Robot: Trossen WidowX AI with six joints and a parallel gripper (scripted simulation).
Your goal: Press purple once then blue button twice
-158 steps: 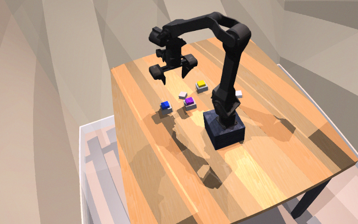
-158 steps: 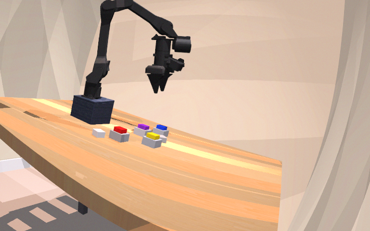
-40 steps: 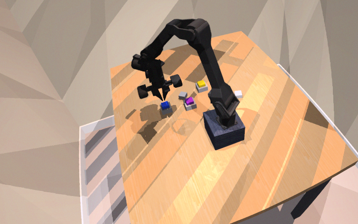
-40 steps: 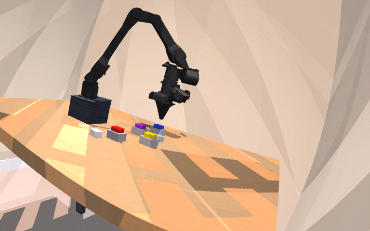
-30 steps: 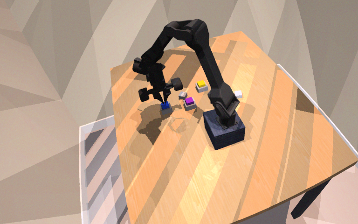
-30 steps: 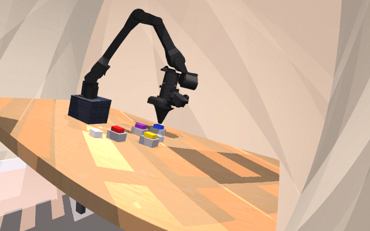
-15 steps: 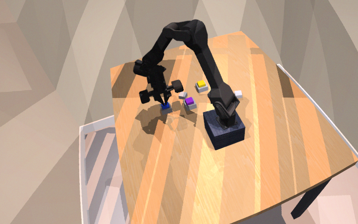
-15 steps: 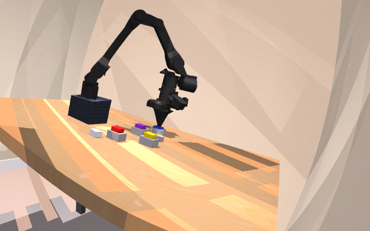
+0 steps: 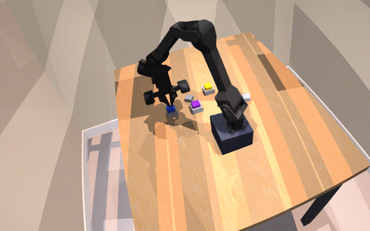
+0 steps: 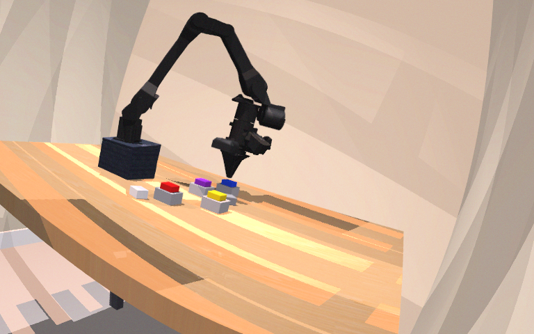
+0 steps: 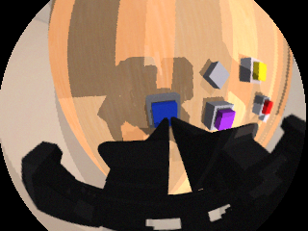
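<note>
Directly beneath the pincer (image 10: 229, 176) sits the blue button (image 10: 229, 183) on its grey base, the fingers pressed together into a single point with nothing between them. The side view shows a small gap between that point and the button top; from overhead the tip (image 9: 171, 105) overlaps the blue cap (image 9: 170, 109), so the gap is hidden there. The wrist camera looks down the closed fingers at the blue button (image 11: 164, 111), with the purple button (image 11: 223, 118) just to the right of the pincer, and a grey block (image 11: 216, 73), a yellow button (image 11: 258, 71) and a red button (image 11: 268, 107) farther right. The red button (image 10: 170, 186) is plain from the side, while overhead the arm covers it. A white block (image 10: 138, 191) lies farthest from the pincer, near the dark base box (image 10: 128, 156). The wooden surface (image 9: 245, 152) is striped light and dark, with beige walls around it.
</note>
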